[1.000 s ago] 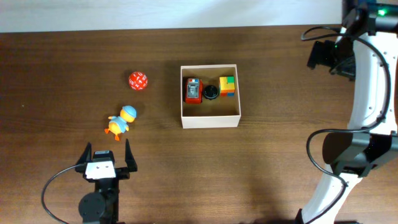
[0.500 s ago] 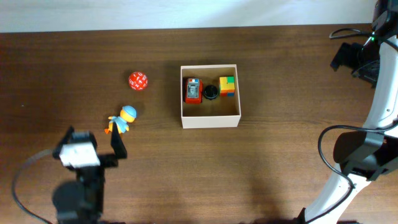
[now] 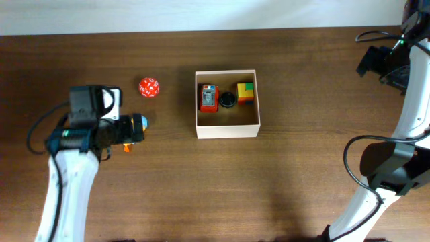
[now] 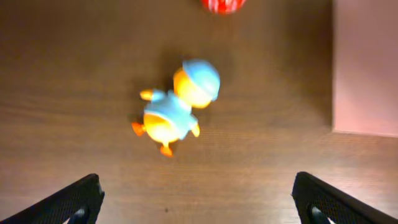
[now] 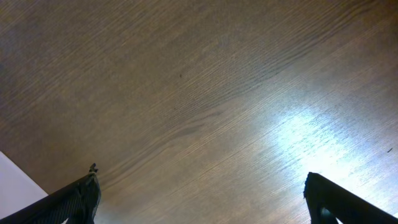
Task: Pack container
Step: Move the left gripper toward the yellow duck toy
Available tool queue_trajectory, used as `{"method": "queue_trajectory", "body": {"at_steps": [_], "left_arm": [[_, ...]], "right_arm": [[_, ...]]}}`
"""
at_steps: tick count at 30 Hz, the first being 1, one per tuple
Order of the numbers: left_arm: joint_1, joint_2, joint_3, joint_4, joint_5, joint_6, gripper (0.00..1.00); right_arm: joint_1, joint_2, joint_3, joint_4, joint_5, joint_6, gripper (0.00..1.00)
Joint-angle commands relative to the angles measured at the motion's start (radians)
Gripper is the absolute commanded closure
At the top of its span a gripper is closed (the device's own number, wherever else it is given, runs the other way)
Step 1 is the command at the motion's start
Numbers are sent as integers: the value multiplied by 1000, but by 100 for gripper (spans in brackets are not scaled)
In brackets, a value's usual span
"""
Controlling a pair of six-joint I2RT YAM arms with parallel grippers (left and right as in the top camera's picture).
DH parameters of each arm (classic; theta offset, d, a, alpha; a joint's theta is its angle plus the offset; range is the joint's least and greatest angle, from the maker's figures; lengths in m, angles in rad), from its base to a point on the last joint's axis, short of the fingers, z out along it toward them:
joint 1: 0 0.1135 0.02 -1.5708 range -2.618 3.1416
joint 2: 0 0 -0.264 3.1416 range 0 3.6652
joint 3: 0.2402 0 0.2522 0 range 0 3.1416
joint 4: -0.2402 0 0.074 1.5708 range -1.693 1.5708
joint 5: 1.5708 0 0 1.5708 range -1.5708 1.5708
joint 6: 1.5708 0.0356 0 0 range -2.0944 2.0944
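White-walled and tan-floored, the square shallow cardboard container (image 3: 227,132) sits mid-table, open face up, sides parallel to the table edges; we find no long axis. The left gripper (image 4: 199,202) hovers by the yellow-and-blue plastic duck (image 4: 177,106), jaws spread wide. The right gripper (image 5: 202,199), far right, is likewise spread.

you see the duck toy (image 4: 176,107) at the container's (image 3: 227,130) nine o'clock, the ball (image 3: 149,87) at the duck toy's twelve, three toys (image 3: 228,99) inside.
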Motion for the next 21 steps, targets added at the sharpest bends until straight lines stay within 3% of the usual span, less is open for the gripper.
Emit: {"method": "queue_trajectory", "body": {"at_steps": [1, 13, 16, 19, 21], "left_arm": [[6, 101, 23, 8, 2, -6, 1], [6, 310, 23, 169, 35, 19, 0], [6, 333, 22, 162, 35, 86, 9], [6, 354, 21, 154, 27, 105, 11], [7, 370, 19, 155, 28, 105, 20]], "right_arm": [[-1, -32, -3, 0, 13, 12, 1], [-1, -32, -3, 0, 13, 12, 1], [-1, -32, -3, 0, 13, 12, 1], [-1, -32, -3, 0, 13, 12, 1], [-1, -32, -3, 0, 13, 12, 1]]}}
